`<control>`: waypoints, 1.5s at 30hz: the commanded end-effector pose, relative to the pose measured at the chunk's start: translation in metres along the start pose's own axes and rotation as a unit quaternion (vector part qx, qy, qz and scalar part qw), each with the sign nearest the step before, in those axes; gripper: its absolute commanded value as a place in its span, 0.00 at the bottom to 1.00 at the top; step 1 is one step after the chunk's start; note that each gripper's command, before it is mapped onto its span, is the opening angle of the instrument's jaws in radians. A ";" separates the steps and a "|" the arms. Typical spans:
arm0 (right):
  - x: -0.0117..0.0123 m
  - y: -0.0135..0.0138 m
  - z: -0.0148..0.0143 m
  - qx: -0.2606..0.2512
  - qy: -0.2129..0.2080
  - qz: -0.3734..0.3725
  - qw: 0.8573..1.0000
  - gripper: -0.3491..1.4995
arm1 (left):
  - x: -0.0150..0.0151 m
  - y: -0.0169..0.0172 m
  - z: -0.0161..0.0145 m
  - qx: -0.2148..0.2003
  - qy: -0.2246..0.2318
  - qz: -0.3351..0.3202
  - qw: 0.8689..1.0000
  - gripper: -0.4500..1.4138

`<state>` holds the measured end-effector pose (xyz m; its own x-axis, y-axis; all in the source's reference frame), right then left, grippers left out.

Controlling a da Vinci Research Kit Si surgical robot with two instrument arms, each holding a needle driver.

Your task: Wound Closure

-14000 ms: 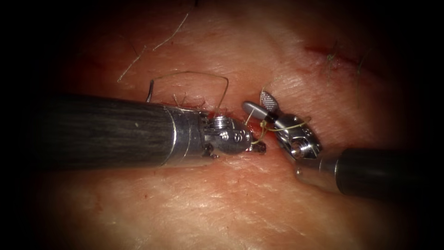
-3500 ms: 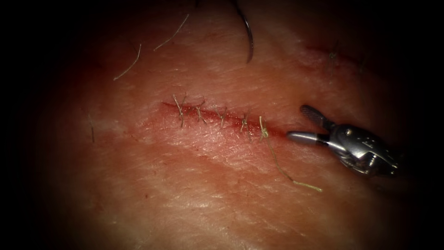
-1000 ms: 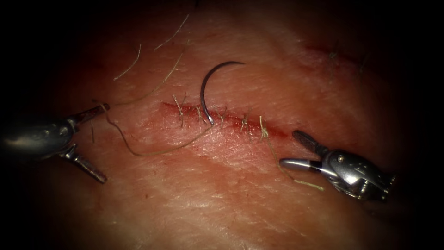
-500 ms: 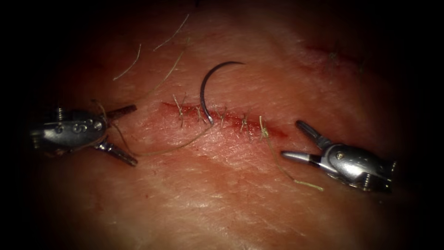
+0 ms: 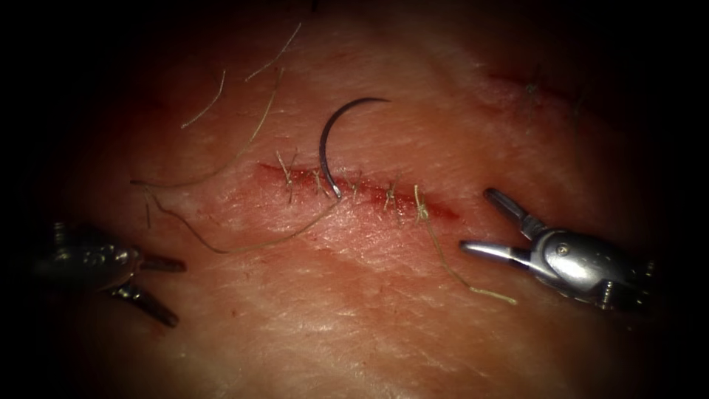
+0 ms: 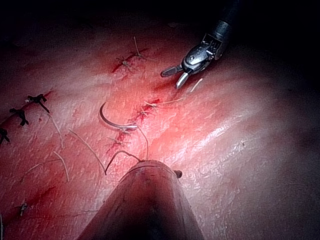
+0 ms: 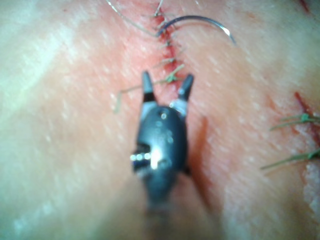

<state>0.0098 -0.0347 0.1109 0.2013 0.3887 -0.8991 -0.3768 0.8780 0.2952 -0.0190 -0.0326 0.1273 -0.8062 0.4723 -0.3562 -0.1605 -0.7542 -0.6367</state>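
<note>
The dark curved steel needle [image 5: 330, 140] lies loose on the pale pink pork-belly tissue [image 5: 354, 310], held by neither tool. Its arc rises above the cut, and its lower end rests at the red stitched cut [image 5: 354, 188], between two of the short knotted stitches; whether that end is in the tissue cannot be told. The needle also shows in the left wrist view [image 6: 112, 121] and the right wrist view [image 7: 200, 21].

A thin tan thread [image 5: 244, 242] runs from the needle's lower end, sweeps left below the cut, turns back near the left end and climbs up and to the right across the tissue. A separate cut end of thread [image 5: 461, 277] trails down and right from the rightmost knot.

The right arm's silver tool [image 5: 489, 222] sits just right of the cut with jaws spread wide, gripping nothing. The left arm's dark tool [image 5: 168, 292] lies well to the left and below the cut, jaws parted and empty, apart from the thread.
</note>
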 end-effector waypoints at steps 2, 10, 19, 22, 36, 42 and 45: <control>-0.0004 -0.0007 0.0006 0.004 -0.003 0.001 1.000 0.81 | 0.0003 0.0009 0.0022 0.004 -0.028 0.003 1.000 0.49; 0.0001 -0.0014 0.0005 0.007 -0.005 0.001 1.000 0.81 | 0.0042 0.0028 0.0087 -0.024 -0.037 0.030 0.999 0.48; 0.0001 -0.0010 -0.0005 -0.001 -0.014 0.001 1.000 0.82 | 0.0143 0.0027 0.0137 0.006 0.100 0.081 0.992 0.63; 0.0001 -0.0003 -0.0015 -0.018 -0.027 0.000 0.999 0.82 | 0.0170 0.0028 0.0153 0.021 0.116 0.093 0.989 0.63; -0.0015 0.0024 -0.0059 -0.078 -0.086 -0.003 0.993 0.83 | 0.0243 0.0030 0.0190 0.056 0.139 0.111 0.982 0.63; -0.0020 0.0016 -0.0052 -0.069 -0.089 -0.005 0.994 0.83 | 0.0252 0.0017 0.0197 0.070 0.137 0.110 0.982 0.63; -0.0022 0.0013 -0.0046 -0.064 -0.088 -0.006 0.994 0.83 | 0.0253 0.0010 0.0203 0.074 0.137 0.110 0.982 0.61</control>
<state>0.0040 -0.0353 0.1112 0.3586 0.4316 -0.8277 -0.4868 0.8431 0.2287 -0.0507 -0.0305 0.1313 -0.6506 0.3788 -0.6582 -0.0989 -0.9016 -0.4212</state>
